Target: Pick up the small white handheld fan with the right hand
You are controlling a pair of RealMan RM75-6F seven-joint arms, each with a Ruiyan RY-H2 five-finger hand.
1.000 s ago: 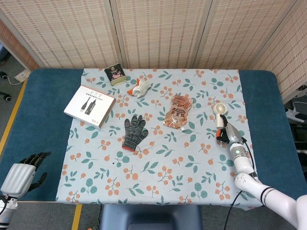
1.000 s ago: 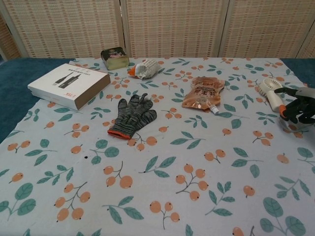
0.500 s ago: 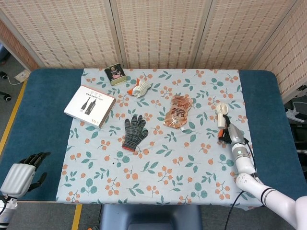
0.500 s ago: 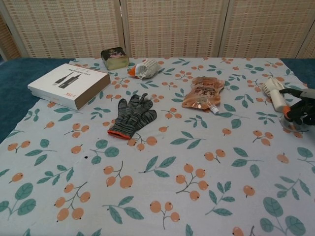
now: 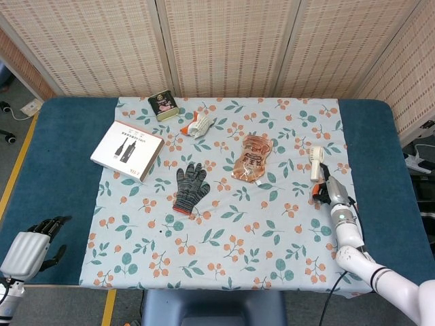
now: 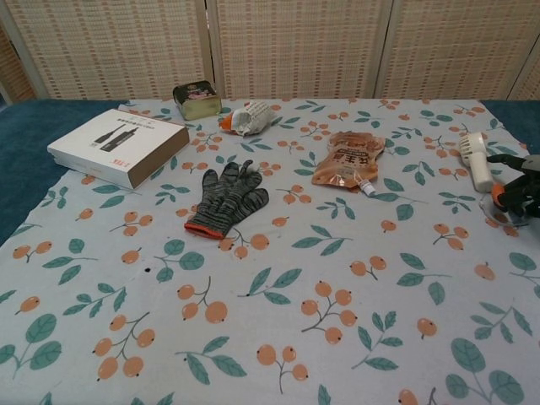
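Observation:
The small white handheld fan [image 5: 316,163] lies near the right edge of the flowered cloth, turned on its side, and it also shows at the right of the chest view [image 6: 477,160]. My right hand [image 5: 329,192] sits just below the fan's handle. Its dark curled fingers [image 6: 516,192] are beside the handle's lower end. My left hand [image 5: 27,248] hangs low at the table's front left corner, fingers apart and holding nothing.
On the cloth [image 5: 224,224] lie an orange pouch [image 5: 253,158], a grey knit glove [image 5: 189,187], a white box [image 5: 127,150], a small tin [image 5: 163,106] and a white-and-orange item [image 5: 198,124]. Folding screens stand behind the table.
My right hand has drawn back to the right and toward the front. The fan has shifted right with it and rolled from face-up onto its side. The left hand has not moved.

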